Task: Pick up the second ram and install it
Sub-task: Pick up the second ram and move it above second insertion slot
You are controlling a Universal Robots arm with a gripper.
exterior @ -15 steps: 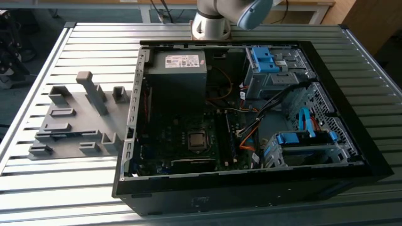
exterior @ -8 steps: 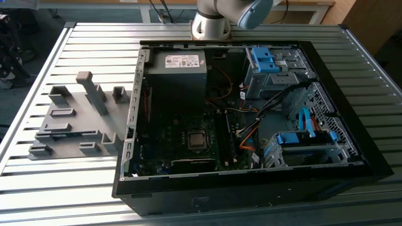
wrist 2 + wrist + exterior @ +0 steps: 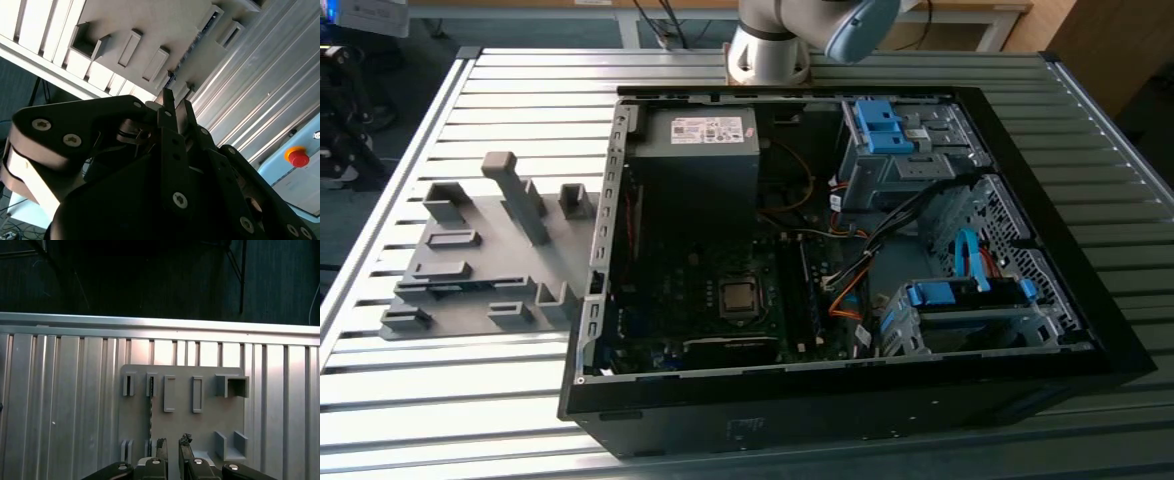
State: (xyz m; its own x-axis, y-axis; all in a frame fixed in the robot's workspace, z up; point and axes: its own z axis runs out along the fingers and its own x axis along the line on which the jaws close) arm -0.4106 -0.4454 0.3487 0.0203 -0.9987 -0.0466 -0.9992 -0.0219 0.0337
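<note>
**Gripper.** In the first wrist view the gripper (image 3: 173, 442) hangs high over the holder (image 3: 210, 425). Its fingers (image 3: 161, 444) are parted by a narrow gap with nothing between them, so the claw is open and empty.

**Ram.** The ram (image 3: 150, 412) stands on its long edge in the holder, seated between two slotted blocks. It is well below the fingers and outside the gap; no contact is evident. In the second wrist view the ram (image 3: 194, 46) runs away from the fingertips across the plate.

**Surroundings.** The holder rests on the slatted table (image 3: 60, 415). In the exterior view the opened case (image 3: 854, 410) lies just beside the holder, on the exterior view's right.

**Assessment.** The step in hand appears to be the approach for pickup. The ram is not yet grasped and installation has not begun. A sound grasp calls for the gap to be centred over the thin upper edge, with the fingers square to the board's faces, since the claw now sits offset to one side.
</note>
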